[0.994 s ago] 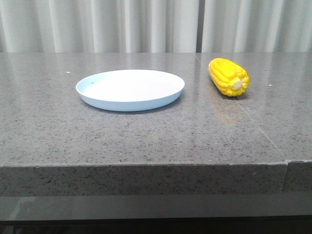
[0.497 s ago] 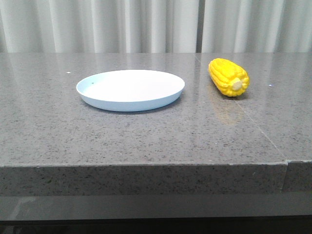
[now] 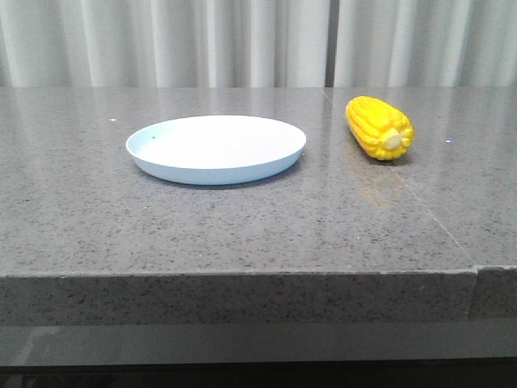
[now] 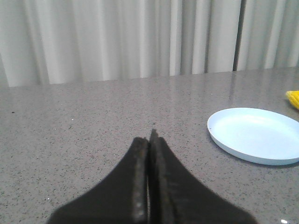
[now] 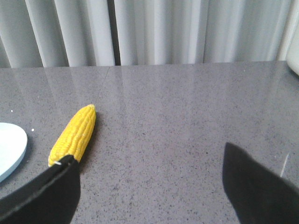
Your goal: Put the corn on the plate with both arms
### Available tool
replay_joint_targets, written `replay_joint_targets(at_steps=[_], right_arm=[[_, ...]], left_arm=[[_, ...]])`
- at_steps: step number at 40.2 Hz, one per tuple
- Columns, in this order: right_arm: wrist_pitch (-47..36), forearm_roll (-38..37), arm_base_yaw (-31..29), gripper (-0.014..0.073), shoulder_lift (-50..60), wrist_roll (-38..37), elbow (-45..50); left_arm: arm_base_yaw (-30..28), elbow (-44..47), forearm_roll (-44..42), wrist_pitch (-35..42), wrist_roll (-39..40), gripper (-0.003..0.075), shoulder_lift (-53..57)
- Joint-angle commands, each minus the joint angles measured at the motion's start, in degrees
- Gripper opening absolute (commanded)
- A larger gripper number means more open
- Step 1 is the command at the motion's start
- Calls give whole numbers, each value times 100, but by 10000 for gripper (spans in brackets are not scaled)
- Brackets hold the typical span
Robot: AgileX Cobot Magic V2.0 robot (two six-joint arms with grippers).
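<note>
— Corn (image 3: pixel 379 128) first: where does it lie?

— On the grey stone table (image 3: pixel 242 226), on its side, cream stub end toward the front camera. From the right gripper (image 5: pixel 149 182) it sits ahead and off to the side of one finger (image 5: pixel 44 193), whose tip overlaps the cob's near end in the right wrist view; I cannot tell if they touch.

— And that gripper's jaws?

— Spread wide, nothing between them but bare tabletop.

— The plate (image 3: pixel 216 149)?

— Flat on the table with nothing on it, beside the corn and apart from it. From the left gripper (image 4: pixel 149 140) it lies ahead and off to one side, well clear of the fingertips.

— Left jaws?

— Pressed together, the two dark fingers meeting along their length, pinching nothing. White curtains (image 3: pixel 161 40) hang behind the table.
</note>
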State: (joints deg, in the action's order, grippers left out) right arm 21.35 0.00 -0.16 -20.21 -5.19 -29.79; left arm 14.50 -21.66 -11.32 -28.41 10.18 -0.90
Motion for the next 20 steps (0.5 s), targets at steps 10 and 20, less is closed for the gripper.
replay_joint_targets(at_steps=[10,20], right_arm=[[71,104,-34,643,-1869,39,-1104],[930,630,34,643,-3987,39,-2737]], left_arm=[[2,-133,-39,456,48,-20,-67],[2,-133,-39,456,48,-20,-67]])
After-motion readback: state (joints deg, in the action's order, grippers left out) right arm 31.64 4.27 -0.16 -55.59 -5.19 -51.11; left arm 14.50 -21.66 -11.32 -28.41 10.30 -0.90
